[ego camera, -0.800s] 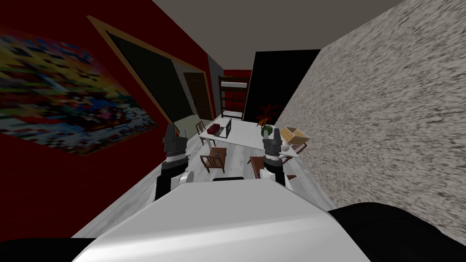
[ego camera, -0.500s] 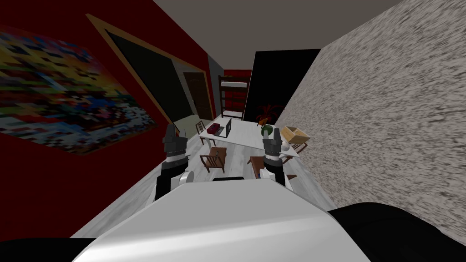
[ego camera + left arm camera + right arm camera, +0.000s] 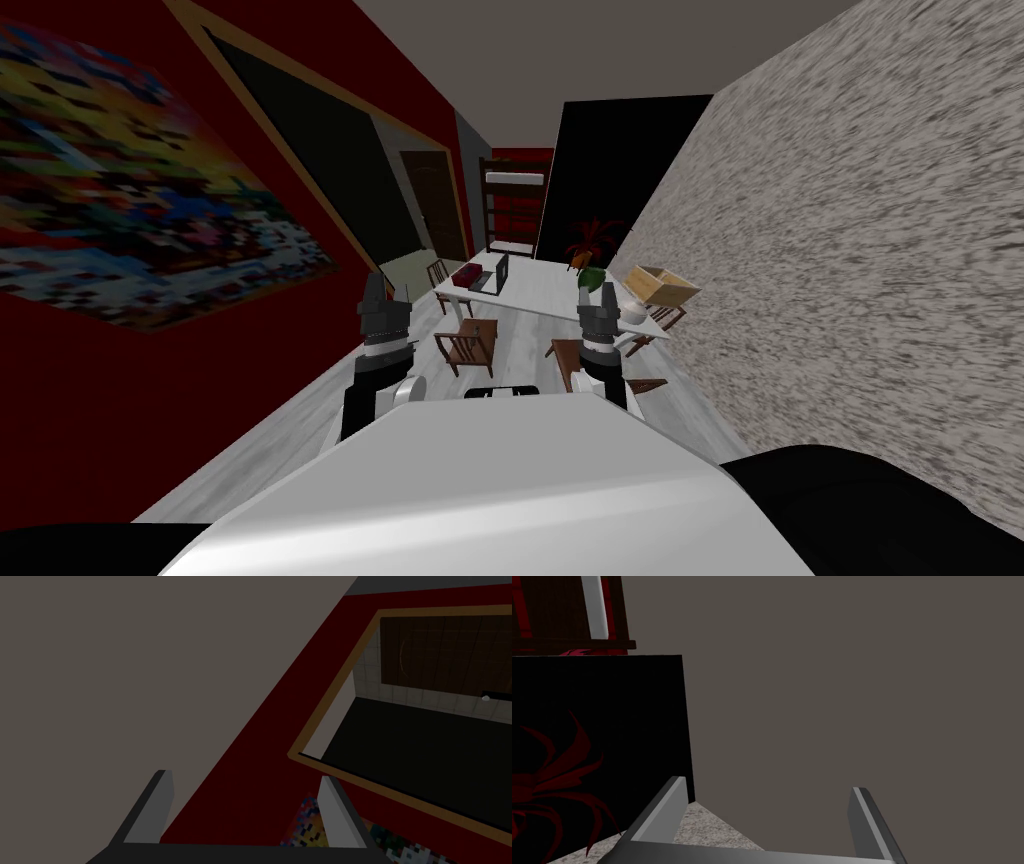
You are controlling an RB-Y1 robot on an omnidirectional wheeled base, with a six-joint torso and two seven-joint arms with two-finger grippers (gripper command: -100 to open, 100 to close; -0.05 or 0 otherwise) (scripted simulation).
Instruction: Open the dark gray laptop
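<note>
- Both hands released, holding nothing: left hand (image 3: 380, 290), right hand (image 3: 604, 294), raised in front
- Dark laptop (image 3: 491, 277) on white counter (image 3: 540, 292), well apart from hands; lid looks part-raised, can't tell for sure
- Step: drive closer first, then bring 1 hand to lid's front edge
- Obstacles: brown chair (image 3: 468, 345) at counter's near side; red box (image 3: 465, 277) just beside laptop

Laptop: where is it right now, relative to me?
In the head view the dark gray laptop sits on the white table well ahead, near its left end, with a dark red box just to its left, beyond the wooden chair.
</note>
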